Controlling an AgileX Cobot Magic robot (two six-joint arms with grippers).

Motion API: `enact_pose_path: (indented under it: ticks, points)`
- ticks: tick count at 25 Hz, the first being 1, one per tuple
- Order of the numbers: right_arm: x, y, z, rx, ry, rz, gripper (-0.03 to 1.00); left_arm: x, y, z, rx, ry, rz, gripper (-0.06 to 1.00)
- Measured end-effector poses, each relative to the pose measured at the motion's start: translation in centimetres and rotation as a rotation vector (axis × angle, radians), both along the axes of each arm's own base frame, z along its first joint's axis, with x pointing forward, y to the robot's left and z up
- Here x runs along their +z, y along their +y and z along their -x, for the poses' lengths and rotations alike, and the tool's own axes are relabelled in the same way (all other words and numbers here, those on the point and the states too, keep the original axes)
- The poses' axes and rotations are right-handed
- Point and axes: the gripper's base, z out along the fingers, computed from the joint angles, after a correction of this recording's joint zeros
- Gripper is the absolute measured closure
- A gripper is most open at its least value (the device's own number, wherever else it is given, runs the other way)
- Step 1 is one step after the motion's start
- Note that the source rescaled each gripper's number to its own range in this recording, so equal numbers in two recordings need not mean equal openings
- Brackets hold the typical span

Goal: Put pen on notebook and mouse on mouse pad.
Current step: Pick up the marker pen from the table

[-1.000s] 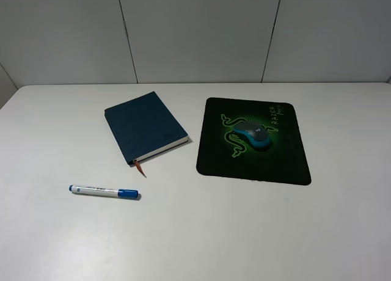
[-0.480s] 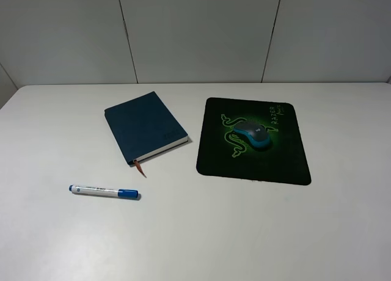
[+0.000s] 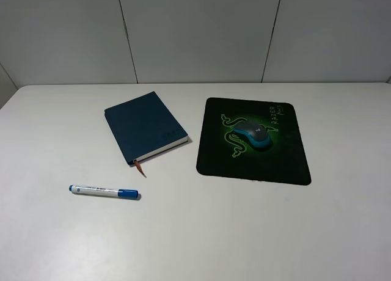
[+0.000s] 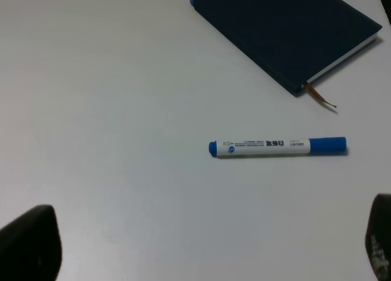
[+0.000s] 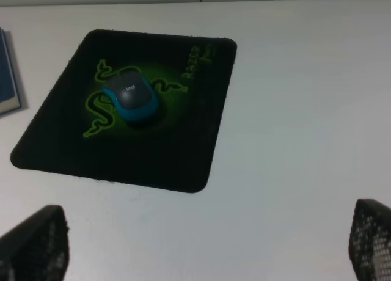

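The white pen (image 3: 104,192) with its blue cap lies on the white table, in front and to the left of the dark blue notebook (image 3: 145,134). The mouse (image 3: 252,135) sits on the green logo of the black mouse pad (image 3: 269,165). Neither arm shows in the exterior high view. The left wrist view holds the pen (image 4: 278,147) and the notebook (image 4: 287,33), with the left gripper (image 4: 201,244) open well short of the pen and holding nothing. In the right wrist view the mouse (image 5: 130,98) rests on the mouse pad (image 5: 159,153), and the right gripper (image 5: 204,247) is open and empty, short of the pad.
The white table (image 3: 201,232) reaches a pale panelled wall (image 3: 195,33) at the back. An orange-brown ribbon (image 3: 140,167) trails from the notebook's near corner onto the table.
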Motion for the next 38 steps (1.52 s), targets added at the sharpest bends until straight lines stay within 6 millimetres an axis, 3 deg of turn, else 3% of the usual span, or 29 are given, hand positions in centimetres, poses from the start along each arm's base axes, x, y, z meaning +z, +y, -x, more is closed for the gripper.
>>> enact_pose_path:
  ticks: [6,12,19,26,31,38]
  points:
    - [0.0,0.0,0.0,0.000,0.000,0.000,-0.03,0.5,0.0,0.1,0.000,-0.007,0.000,-0.06]
    - [0.0,0.0,0.0,0.000,0.000,0.000,-0.03,2.2,-0.1,-1.2,-0.004,0.140,-0.004,-0.06]
    - [0.0,0.0,0.0,0.000,0.000,0.000,-0.03,5.6,-0.1,-4.8,-0.039,0.283,-0.044,-0.05]
    - [0.0,0.0,0.0,0.000,0.000,0.000,-0.03,7.5,-1.3,-9.6,-0.227,0.409,-0.132,-0.05]
    - [0.0,0.0,0.0,0.000,0.000,0.000,-0.03,7.0,-3.5,-13.1,-0.416,0.523,-0.218,-0.05]
    - [0.0,0.0,0.0,0.000,0.000,0.000,-0.03,3.5,-7.1,-17.2,-0.633,0.721,-0.372,-0.04]
